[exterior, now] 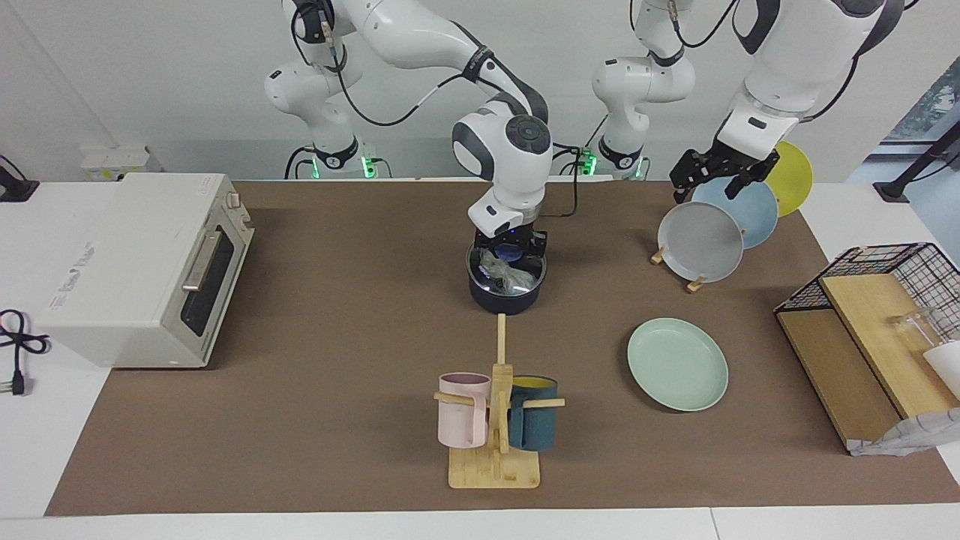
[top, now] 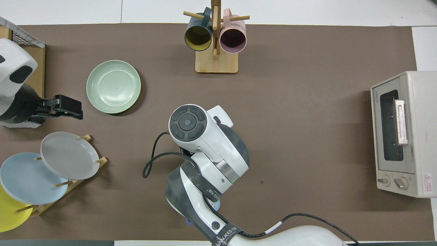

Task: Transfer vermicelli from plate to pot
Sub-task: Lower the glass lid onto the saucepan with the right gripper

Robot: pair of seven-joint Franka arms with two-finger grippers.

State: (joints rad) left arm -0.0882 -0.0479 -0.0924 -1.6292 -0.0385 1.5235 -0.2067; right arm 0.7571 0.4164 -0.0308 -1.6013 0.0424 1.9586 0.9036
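the vermicelli [exterior: 504,273] lies inside the dark navy pot [exterior: 506,294], mid-table near the robots. the right gripper [exterior: 508,249] sits low over the pot's mouth, fingertips half open. the mint-green plate [exterior: 677,364] is bare. the left gripper [exterior: 709,178] waits wide open above the plate rack [exterior: 675,259].

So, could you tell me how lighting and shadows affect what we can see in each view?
Facing view: lighting is even, shadows soft; the pot glints at its rim, and the vermicelli shows inside under the right gripper. Overhead view: the right arm hides the pot entirely; the plate throws a thin shadow crescent.
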